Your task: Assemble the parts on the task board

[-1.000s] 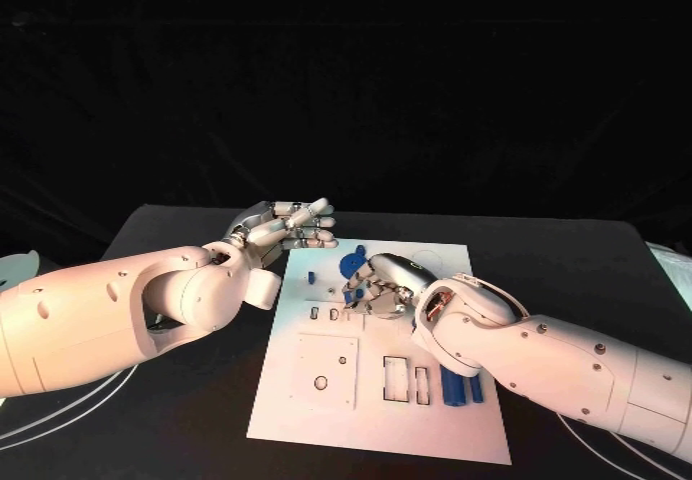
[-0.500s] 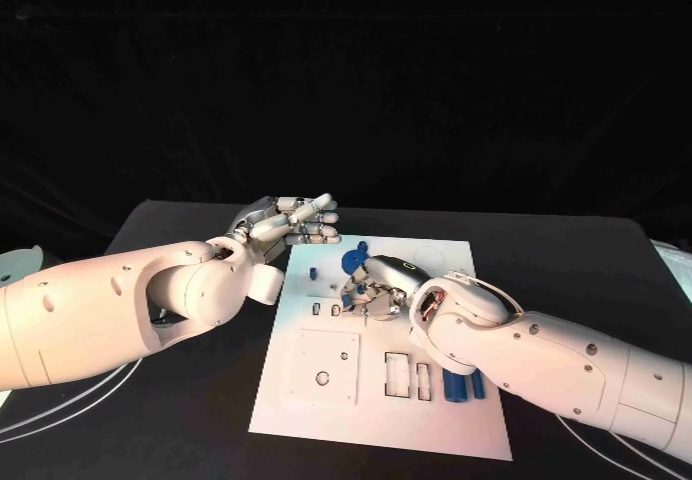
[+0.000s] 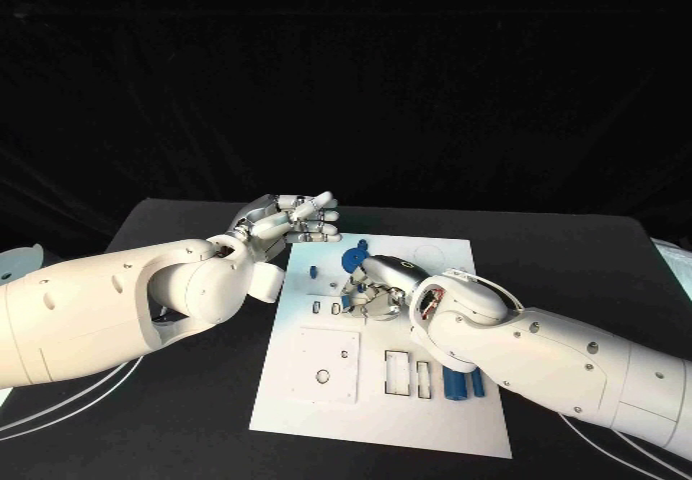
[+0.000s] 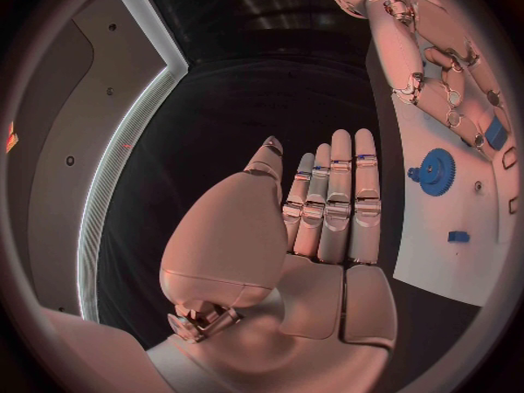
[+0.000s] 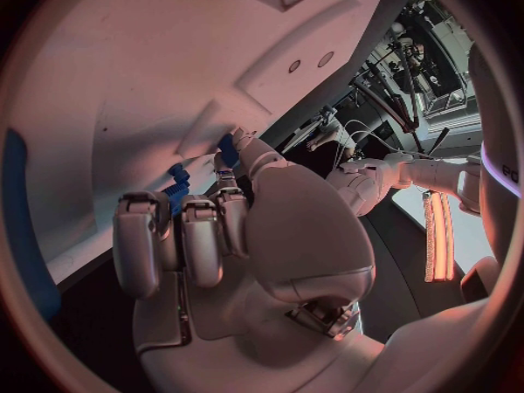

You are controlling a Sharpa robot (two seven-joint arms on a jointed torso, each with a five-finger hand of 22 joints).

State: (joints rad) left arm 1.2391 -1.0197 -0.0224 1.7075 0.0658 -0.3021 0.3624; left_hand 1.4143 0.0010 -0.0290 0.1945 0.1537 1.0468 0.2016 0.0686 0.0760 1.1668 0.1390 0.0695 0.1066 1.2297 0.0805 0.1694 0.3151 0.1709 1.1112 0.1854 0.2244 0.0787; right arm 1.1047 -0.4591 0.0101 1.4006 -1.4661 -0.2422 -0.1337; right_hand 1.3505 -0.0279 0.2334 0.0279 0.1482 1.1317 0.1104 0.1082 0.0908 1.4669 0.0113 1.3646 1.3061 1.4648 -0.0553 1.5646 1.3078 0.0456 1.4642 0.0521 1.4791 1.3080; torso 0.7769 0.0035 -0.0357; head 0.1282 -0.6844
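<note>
Two blue pegs (image 3: 464,385) lay nearest on the task board (image 3: 325,415). Mid-board, right hand (image 3: 378,290) pinched a small blue part (image 5: 178,188) above the board; skewed entry might jam it. Blue gear (image 3: 353,257) beyond. Left hand (image 3: 289,220) hovered empty, fingers straight, side by side.

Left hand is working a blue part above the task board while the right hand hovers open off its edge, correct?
No, the hands are swapped. In the head view the right hand works a blue part above the task board; the left hand hovers open off its edge.
</note>
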